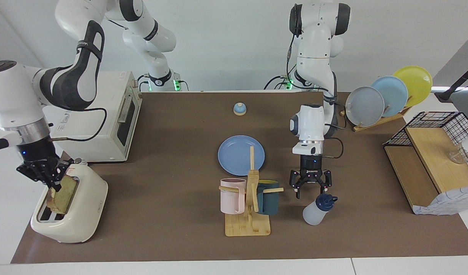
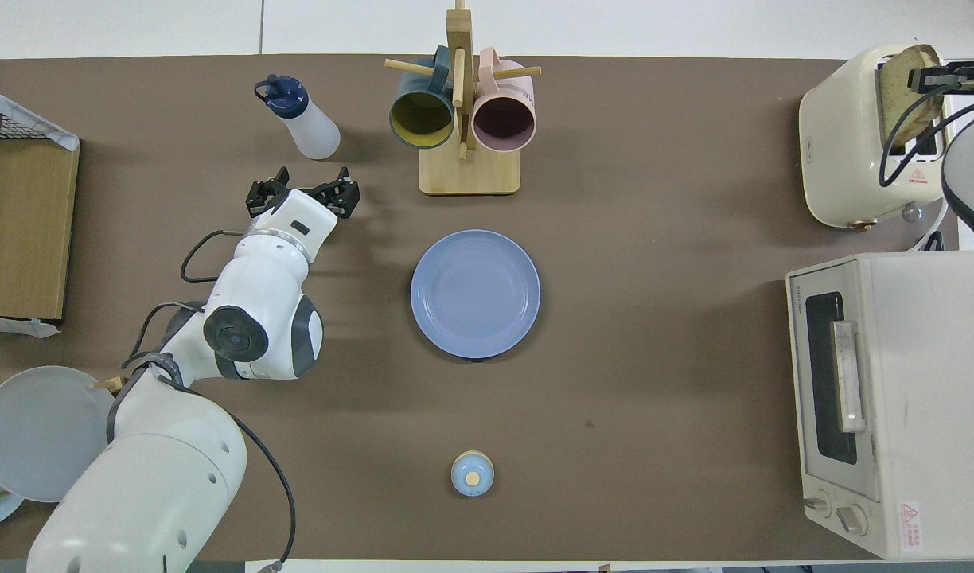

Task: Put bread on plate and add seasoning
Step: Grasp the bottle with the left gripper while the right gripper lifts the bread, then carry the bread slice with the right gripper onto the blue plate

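In the facing view, the bread (image 1: 63, 195) is gripped by the right gripper (image 1: 51, 179) in a slot of the toaster (image 1: 71, 214), on a brown mat (image 1: 161, 229) before a white wall. The left gripper (image 1: 310, 187), fingers spread, hangs over the mat beside the seasoning (image 1: 318, 210).

In the overhead view, the plate (image 2: 475, 293) lies bare mid-table, nearer the robots than the mug rack (image 2: 463, 119).
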